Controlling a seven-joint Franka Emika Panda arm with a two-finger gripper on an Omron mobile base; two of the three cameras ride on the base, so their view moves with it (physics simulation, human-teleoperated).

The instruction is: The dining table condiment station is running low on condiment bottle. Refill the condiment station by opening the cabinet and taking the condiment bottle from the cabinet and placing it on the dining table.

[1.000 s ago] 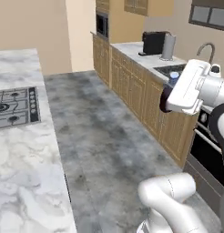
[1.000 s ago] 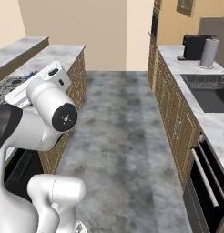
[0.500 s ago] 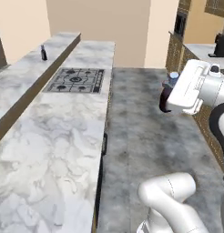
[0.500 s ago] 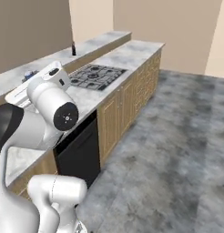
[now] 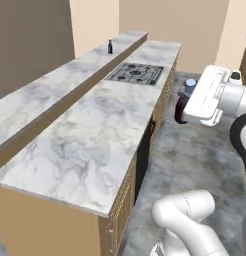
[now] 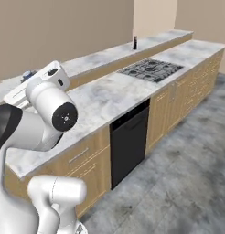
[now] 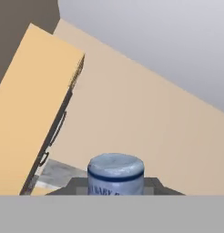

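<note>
Transport is in hand: the small dark brown, blue-capped condiment bottle [image 5: 183, 103] is clamped in the gripper [image 5: 187, 102], and should be kept upright toward the raised marble dining table [image 5: 50, 97] at ten o'clock.

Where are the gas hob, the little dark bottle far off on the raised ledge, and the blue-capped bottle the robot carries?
Black gas hob [image 5: 135, 73], left base view, centre grate.
Small dark far bottle [image 5: 110, 47], left base view, body.
Blue-capped brown condiment bottle [image 7: 115, 174], hand view, cap.
</note>
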